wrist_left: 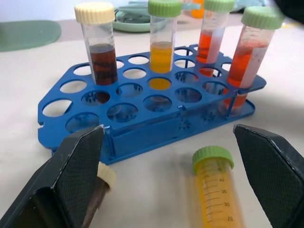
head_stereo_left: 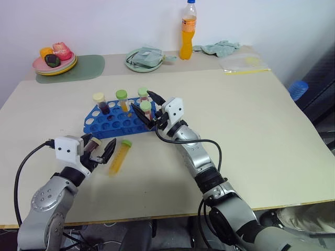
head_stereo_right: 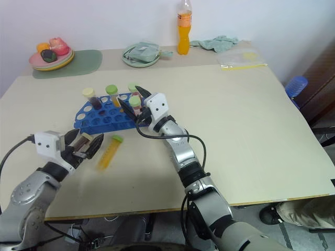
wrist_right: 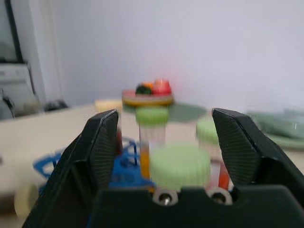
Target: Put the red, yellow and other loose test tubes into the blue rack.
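On our beige table (head_stereo_left: 246, 136), four tubes stand in the blue rack (head_stereo_left: 112, 123); two loose test tubes (head_stereo_left: 120, 156) remain (both grippers, left gripper (head_stereo_left: 99, 151) and right gripper (head_stereo_left: 148, 106), spread, empty).

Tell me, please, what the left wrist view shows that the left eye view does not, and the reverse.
Left wrist view: the printed scale marks on the loose yellow-orange, green-capped plastic tube and the liquid levels in the racked tubes.

Left eye view: the stacked plates of toy food and the clear plastic bag at the table's far edge.

Both: the bright blue plastic rack with four tubes standing in it, the yellow-orange tube lying before it, and a cream-capped dark tube beside the open left gripper.
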